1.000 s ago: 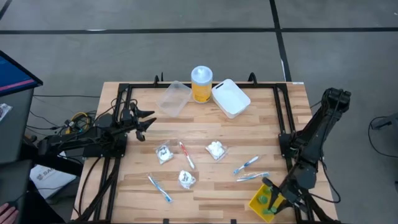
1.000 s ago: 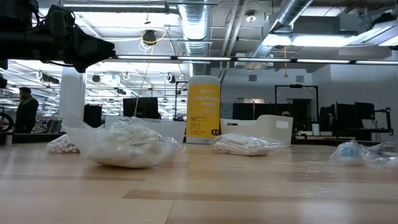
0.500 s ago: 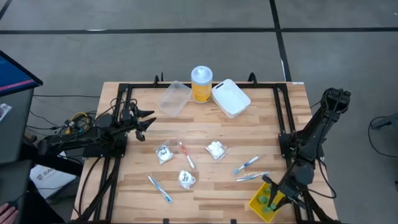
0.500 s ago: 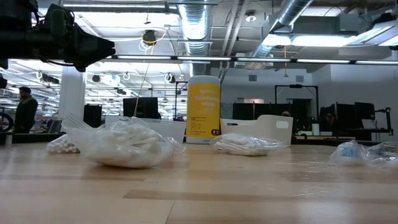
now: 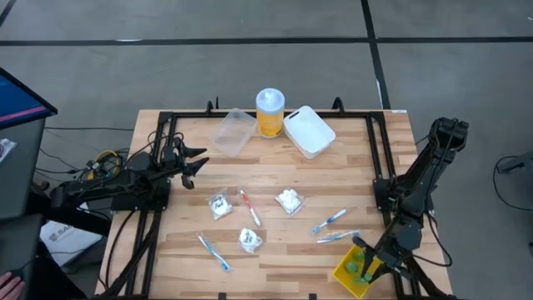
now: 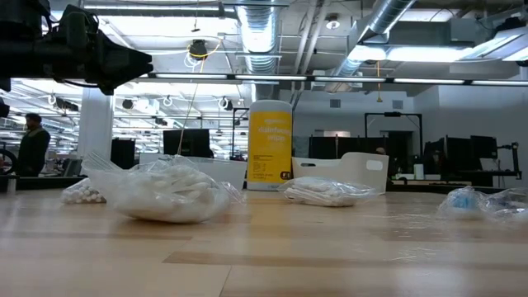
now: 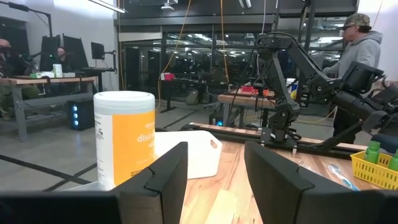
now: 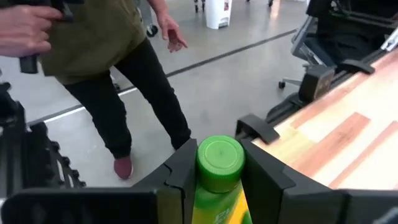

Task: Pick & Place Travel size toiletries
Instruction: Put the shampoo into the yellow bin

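**Operator:** Report the work area, largest item first.

**Arm:** The table [image 5: 275, 179] carries a clear bin [image 5: 233, 132], a white bin [image 5: 309, 130] and a yellow jar [image 5: 270, 112] at the far edge. A yellow basket [image 5: 348, 274] sits at the near right corner. Packets [image 5: 289, 201] and toothbrushes [image 5: 250, 207] lie mid-table.

**Operator:** State of your right gripper?

**Arm:** My right gripper [image 8: 214, 186] is closed on a green bottle [image 8: 219, 171], fingers touching both sides of its cap. The bottle stands upright, long axis vertical, directly over the basket.

**Operator:** Arm pose?

**Arm:** My right arm is folded steeply down at the near right corner. My left gripper [image 7: 214, 177] waits at the table's left side, jaws part open and empty.

**Operator:** Next requirement?

**Arm:** In my judgement, a straight vertical move; the remaining toiletries lie to the left, mostly nearer my left arm.
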`<act>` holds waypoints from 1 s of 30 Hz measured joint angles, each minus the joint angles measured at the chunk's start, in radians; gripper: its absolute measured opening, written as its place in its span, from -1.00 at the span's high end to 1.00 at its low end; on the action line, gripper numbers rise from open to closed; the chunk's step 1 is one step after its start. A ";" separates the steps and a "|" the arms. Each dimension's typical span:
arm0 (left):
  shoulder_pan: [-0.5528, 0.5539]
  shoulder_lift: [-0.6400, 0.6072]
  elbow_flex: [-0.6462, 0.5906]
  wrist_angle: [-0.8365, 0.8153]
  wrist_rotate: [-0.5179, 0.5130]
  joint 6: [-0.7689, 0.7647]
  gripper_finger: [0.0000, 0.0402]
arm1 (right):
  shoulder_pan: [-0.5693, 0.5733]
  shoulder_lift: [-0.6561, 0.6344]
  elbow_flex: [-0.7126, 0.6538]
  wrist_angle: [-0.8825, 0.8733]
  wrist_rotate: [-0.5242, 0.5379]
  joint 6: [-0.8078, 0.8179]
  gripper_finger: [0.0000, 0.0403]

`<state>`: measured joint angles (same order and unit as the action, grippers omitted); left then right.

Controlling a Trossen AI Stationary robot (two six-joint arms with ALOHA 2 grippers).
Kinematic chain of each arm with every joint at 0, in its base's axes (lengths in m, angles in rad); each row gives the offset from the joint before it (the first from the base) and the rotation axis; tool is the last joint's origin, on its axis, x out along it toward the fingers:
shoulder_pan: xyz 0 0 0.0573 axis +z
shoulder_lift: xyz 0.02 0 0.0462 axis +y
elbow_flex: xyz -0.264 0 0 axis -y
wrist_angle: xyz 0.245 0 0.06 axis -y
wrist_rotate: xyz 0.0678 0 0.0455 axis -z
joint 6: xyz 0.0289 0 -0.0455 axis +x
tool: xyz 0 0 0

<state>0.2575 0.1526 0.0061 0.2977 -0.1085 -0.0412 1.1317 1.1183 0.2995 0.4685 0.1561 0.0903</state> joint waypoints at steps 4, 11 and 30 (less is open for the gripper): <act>0.000 0.000 0.000 0.001 0.000 0.000 0.23 | -0.002 0.000 -0.029 0.031 0.012 0.004 0.53; 0.000 0.000 0.000 0.004 -0.001 0.000 0.23 | -0.002 0.000 -0.071 0.095 0.013 0.018 0.53; 0.000 0.000 0.000 0.010 -0.004 0.000 0.23 | 0.019 0.000 -0.075 0.060 0.028 0.027 0.53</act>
<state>0.2577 0.1528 0.0059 0.3080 -0.1127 -0.0414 1.1507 1.1187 0.2245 0.5285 0.1844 0.1177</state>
